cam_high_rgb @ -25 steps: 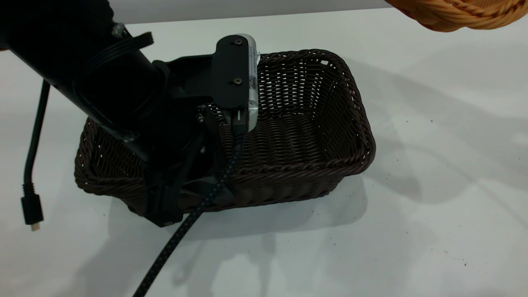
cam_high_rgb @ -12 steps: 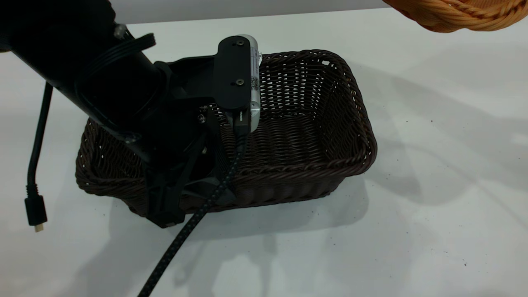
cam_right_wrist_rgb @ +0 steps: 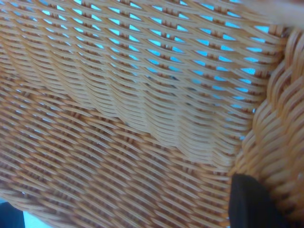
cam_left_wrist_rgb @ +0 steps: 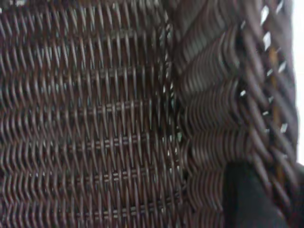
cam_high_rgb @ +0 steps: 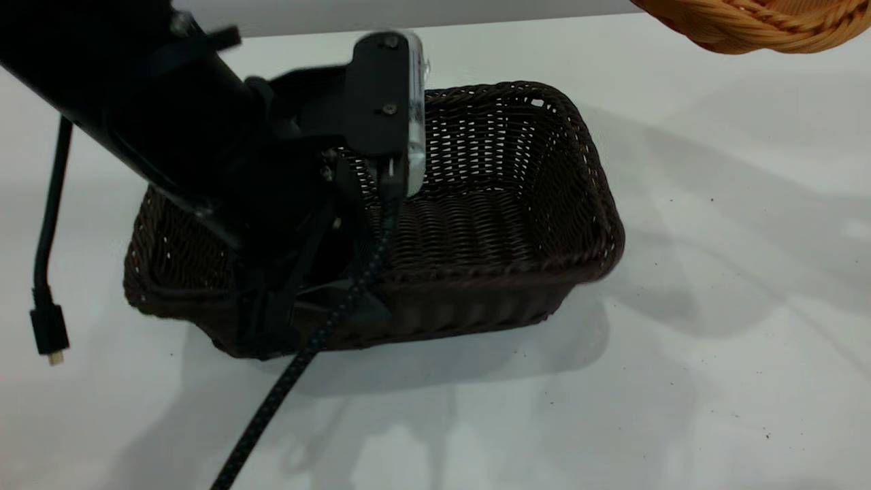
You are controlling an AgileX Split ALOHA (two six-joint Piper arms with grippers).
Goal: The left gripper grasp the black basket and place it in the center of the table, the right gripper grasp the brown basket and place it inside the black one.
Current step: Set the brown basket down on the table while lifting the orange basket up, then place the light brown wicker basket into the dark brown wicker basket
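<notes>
Black basket (cam_high_rgb: 490, 224) at table (cam_high_rgb: 714, 340) centre, left gripper (cam_high_rgb: 299, 313) at its near rim, grip cannot tell. Brown basket (cam_high_rgb: 755, 24) at far right edge, nesting left; right gripper seen only in its wrist view.

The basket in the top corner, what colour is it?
Orange-tan woven wicker, the brown basket; it shows best in the right wrist view.

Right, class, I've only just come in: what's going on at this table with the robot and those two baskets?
The left gripper is at the near rim of the dark brown-black rectangular woven wicker basket, which sits on the white-grey speckled table. Its fingers show on either side of the rim, but the grip can't be confirmed. The orange-tan woven wicker basket shows only at the upper right edge of the exterior view; the right wrist view shows its weave close up, so it is near the right arm, not yet inside the dark one.
</notes>
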